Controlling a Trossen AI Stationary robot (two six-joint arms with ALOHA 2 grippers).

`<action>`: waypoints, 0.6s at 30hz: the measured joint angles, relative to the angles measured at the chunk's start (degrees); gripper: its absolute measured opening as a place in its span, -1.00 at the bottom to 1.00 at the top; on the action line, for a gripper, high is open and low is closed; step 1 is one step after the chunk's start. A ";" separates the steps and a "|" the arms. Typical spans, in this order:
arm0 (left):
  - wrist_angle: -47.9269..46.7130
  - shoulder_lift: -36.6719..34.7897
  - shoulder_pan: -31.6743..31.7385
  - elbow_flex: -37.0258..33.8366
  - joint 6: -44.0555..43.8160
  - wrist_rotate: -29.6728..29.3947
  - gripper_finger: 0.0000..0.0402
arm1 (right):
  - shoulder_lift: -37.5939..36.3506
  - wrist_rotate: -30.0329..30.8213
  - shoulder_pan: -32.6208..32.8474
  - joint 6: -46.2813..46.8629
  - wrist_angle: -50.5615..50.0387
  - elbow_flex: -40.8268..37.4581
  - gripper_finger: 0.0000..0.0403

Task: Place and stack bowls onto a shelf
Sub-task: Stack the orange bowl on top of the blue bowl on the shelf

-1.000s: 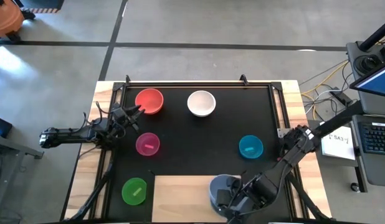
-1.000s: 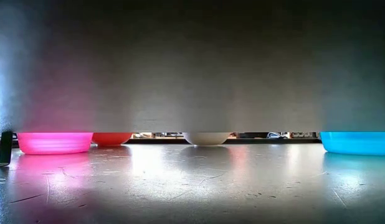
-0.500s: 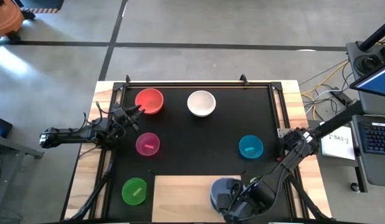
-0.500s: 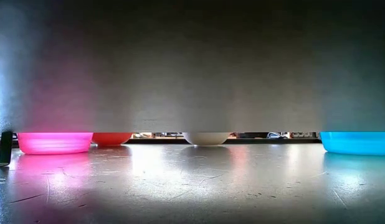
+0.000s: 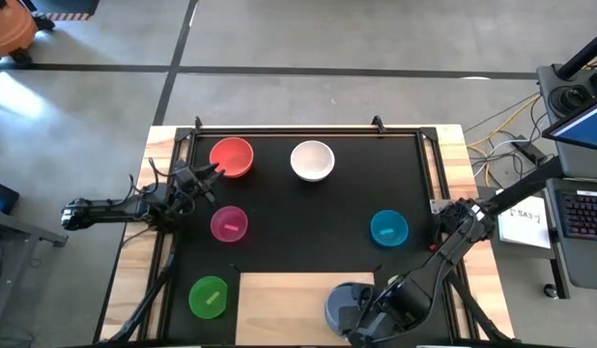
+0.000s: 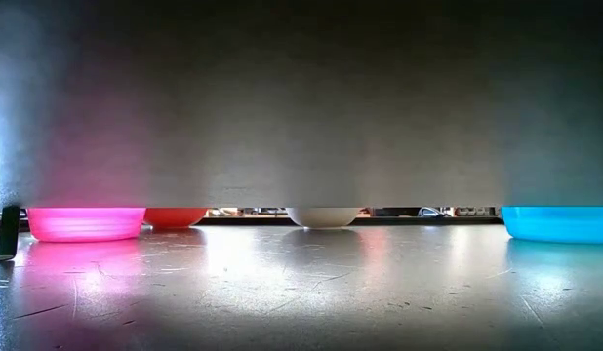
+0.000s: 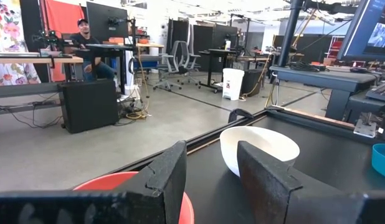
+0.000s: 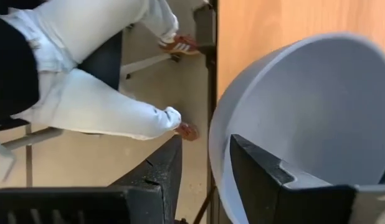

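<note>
Large black mat (image 5: 308, 208) covers most of the table; flat light-wood rectangular shelf (image 5: 279, 300) sits at the near edge, centre.

Right arm reaches low across the shelf's right end. Right gripper (image 8: 202, 168) is open around the rim of a grey-blue round plastic bowl (image 5: 342, 304): one finger inside the wall, one outside, not closed on it. The bowl sits over the shelf's right end, at the near edge. Judgement: this is the placing step; the bowl already rests on the shelf, free of the open gripper, and the near edge leaves little margin.

Left arm waits at the mat's left side. Left gripper (image 7: 208, 177) is spread and empty, aimed at the red plastic bowl (image 5: 231, 156) just ahead; white plastic bowl (image 5: 312, 160) lies beyond. The left arm is nearer to both of these, and to the magenta plastic bowl (image 5: 229, 223) and the green plastic bowl (image 5: 209, 296). The cyan plastic bowl (image 5: 388, 228) lies nearer the right arm.

Views: the right wrist view alone shows the open fingers either side of the rim, plus a person's legs in pale trousers (image 8: 99, 93) beyond the table. Low view shows the shelf's underside but not the grey-blue bowl, only four bowl profiles. Only six bowls are visible.
</note>
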 joint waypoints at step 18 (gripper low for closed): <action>1.20 0.02 0.00 0.00 0.01 0.01 -0.37 | -0.04 1.10 0.04 -4.60 -0.47 5.30 -0.52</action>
